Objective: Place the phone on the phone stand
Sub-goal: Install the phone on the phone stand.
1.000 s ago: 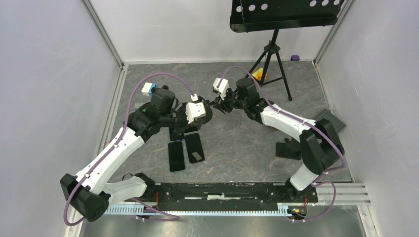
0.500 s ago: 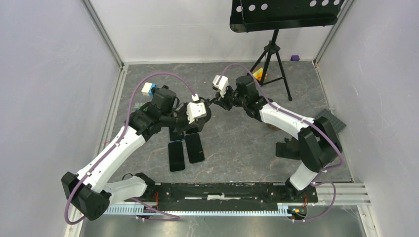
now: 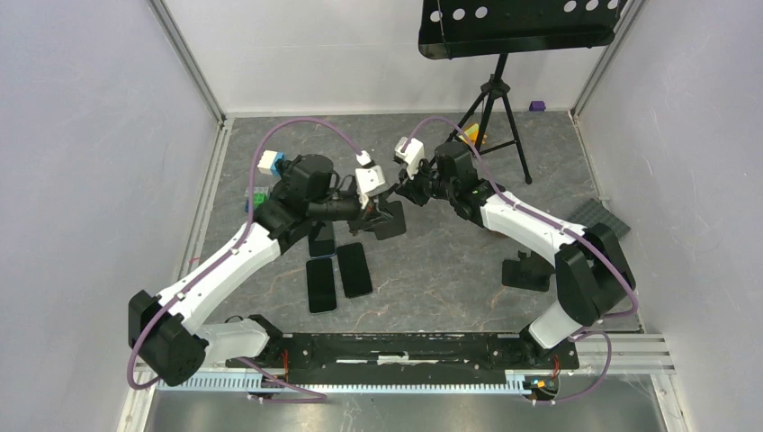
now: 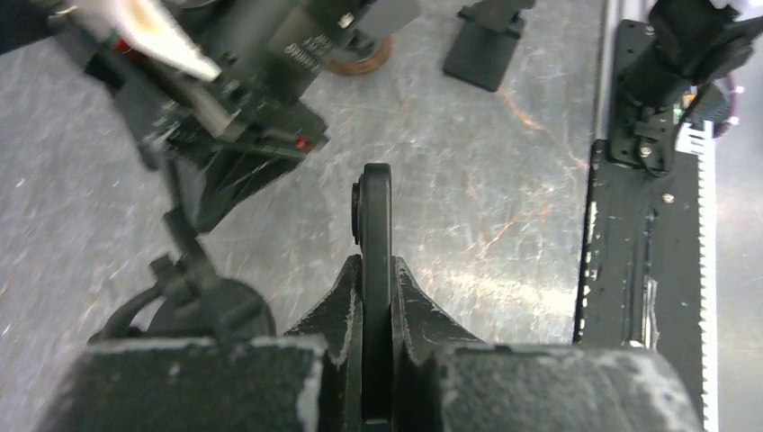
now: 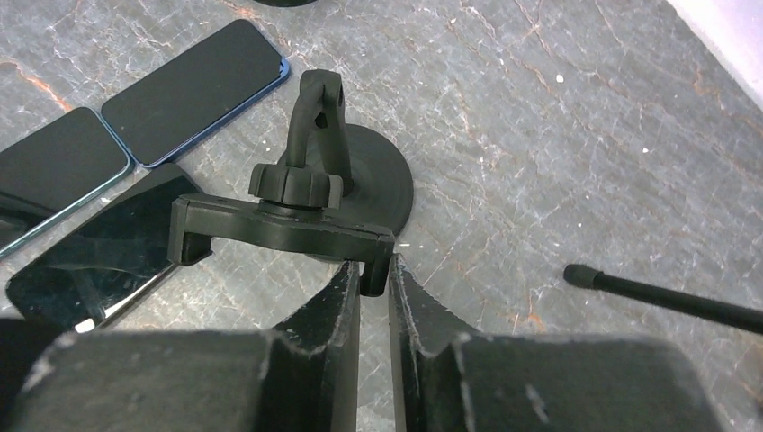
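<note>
The left gripper is fully closed on the phone. It holds the phone on its edge, so its wrist camera sees only the thin side standing up between the two fingers. Seen from above, the phone sticks out to the right of this gripper, above the table. Behind the gripper, toward the arm bases, three other phones lie flat on the table, close beside each other.

Beyond the tip of the held phone, near but apart from it, the right arm works at the phone stand. The stand's round base sits on the table, a bent arm rises from the base, and a knob joins that arm to the wide cradle.

The right gripper has its fingers almost together and pinches the end of the cradle that is nearest to it. To the left of its fingers lie the three other phones. To the right, a tripod leg reaches in with its rubber tip, well apart from the stand.
</note>
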You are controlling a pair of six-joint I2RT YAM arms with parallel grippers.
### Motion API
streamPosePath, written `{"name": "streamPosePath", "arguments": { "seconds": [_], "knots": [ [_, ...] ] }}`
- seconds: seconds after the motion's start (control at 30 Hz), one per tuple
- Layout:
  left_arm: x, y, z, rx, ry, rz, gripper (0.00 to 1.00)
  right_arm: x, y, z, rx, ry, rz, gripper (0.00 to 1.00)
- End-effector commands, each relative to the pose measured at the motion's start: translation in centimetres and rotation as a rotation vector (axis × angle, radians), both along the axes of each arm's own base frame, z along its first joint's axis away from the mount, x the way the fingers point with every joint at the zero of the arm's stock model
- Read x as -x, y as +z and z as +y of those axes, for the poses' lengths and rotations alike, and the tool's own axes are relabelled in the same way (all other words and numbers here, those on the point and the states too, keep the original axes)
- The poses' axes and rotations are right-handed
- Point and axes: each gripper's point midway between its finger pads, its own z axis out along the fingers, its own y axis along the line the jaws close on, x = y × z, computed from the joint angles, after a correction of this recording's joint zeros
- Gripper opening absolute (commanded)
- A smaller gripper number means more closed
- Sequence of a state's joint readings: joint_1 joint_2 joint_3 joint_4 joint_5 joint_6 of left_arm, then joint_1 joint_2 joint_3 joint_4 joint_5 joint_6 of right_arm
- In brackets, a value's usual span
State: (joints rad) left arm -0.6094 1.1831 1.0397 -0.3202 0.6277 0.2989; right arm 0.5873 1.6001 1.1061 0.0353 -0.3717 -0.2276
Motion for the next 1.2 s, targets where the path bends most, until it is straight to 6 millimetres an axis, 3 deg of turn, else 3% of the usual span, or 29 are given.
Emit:
{"name": "streamPosePath", "arguments": {
  "seconds": [0.0, 0.17, 0.5, 0.67, 1.0, 1.17],
  "knots": [
    [1.5, 3.9, -4.5, 0.135, -0.154, -0.041, 0.02, 1.1, 2.9, -0.3, -0.065, -0.023, -0.002, 0.01],
    [3.2, 2.8, -7.2, 0.084, -0.354, -0.073, 0.02, 2.6, 2.4, -0.8, -0.068, -0.006, 0.019, 0.01],
    [1.1, -0.5, -8.0, -0.088, -0.49, -0.229, 0.02, 4.4, 2.1, -1.9, -0.068, 0.003, 0.008, 0.0],
    [-0.1, -0.9, -8.2, -0.165, -0.542, -0.289, 0.02, 4.7, 2.0, -1.7, -0.077, 0.014, 0.014, 0.0],
    [-2.8, -3.3, -6.9, -0.337, -0.472, -0.357, 0.02, 5.0, 1.9, -2.3, -0.074, -0.008, -0.001, 0.0],
    [-4.6, -3.1, -6.6, -0.367, -0.353, -0.376, 0.02, 5.1, 1.7, -2.5, -0.075, -0.025, -0.009, 0.0]
  ]
}}
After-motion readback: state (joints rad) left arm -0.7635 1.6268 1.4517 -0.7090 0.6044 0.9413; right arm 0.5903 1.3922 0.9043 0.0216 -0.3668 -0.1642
